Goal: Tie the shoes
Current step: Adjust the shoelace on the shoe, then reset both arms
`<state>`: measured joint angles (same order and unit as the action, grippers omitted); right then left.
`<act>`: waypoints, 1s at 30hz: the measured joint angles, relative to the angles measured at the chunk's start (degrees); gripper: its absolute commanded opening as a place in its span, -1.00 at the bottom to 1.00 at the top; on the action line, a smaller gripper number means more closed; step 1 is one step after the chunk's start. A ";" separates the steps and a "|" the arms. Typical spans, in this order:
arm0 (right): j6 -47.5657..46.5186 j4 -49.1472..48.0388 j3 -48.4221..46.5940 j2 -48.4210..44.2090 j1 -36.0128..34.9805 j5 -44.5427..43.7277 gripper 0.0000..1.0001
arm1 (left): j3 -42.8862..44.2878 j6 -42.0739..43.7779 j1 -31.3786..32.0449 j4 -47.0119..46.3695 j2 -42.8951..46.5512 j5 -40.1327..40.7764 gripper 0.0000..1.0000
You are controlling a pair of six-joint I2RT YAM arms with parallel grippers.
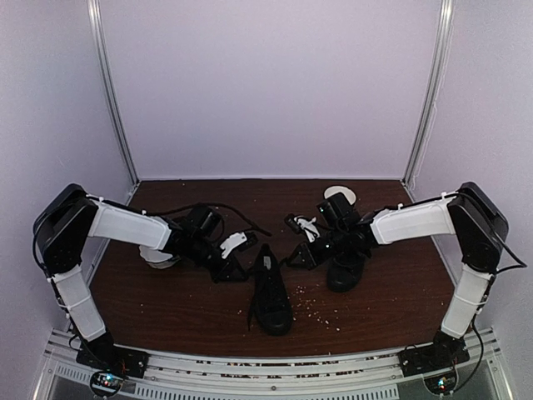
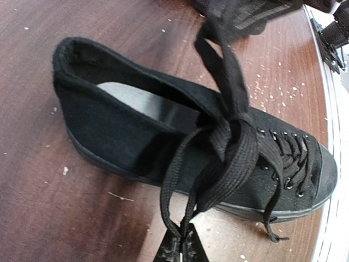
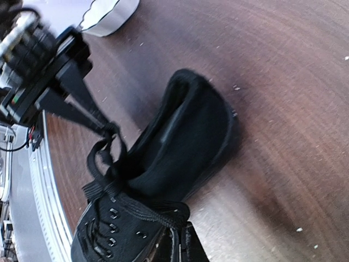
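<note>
One black shoe (image 1: 271,293) lies in the middle of the table with its toe toward the near edge. It fills the left wrist view (image 2: 136,136) and the right wrist view (image 3: 180,147). My left gripper (image 1: 235,270) is shut on a loop of its black lace (image 2: 173,180), pinched at the fingertips (image 2: 181,243). My right gripper (image 1: 301,257) is shut on another lace loop (image 3: 150,210) at its tips (image 3: 182,243). The laces cross in a knot over the tongue (image 2: 232,128). The second black shoe (image 1: 344,268) lies under my right wrist.
A white bowl (image 1: 339,193) stands at the back right, and another (image 1: 158,257) sits under my left arm, also showing in the right wrist view (image 3: 109,13). Pale crumbs (image 1: 316,312) are scattered near the table's front edge. The metal rail (image 1: 275,367) runs along that edge.
</note>
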<state>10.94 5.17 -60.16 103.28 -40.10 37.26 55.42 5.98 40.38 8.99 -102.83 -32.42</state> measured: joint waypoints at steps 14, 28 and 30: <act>1.86 -1.62 0.35 2.73 0.28 -1.31 -0.55 | 5.51 1.20 2.91 4.79 -7.04 -1.68 -1.00; -0.66 4.31 6.32 -16.41 4.22 -8.39 0.09 | -0.22 1.62 2.97 4.87 1.49 0.26 0.96; -0.74 5.40 7.69 -20.92 6.16 -11.26 0.32 | -1.27 1.11 3.02 5.05 3.98 1.81 0.96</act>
<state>10.20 10.57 -52.47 82.37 -33.93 26.00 54.15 7.09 43.40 14.04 -98.85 -30.61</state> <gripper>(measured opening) 0.519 0.960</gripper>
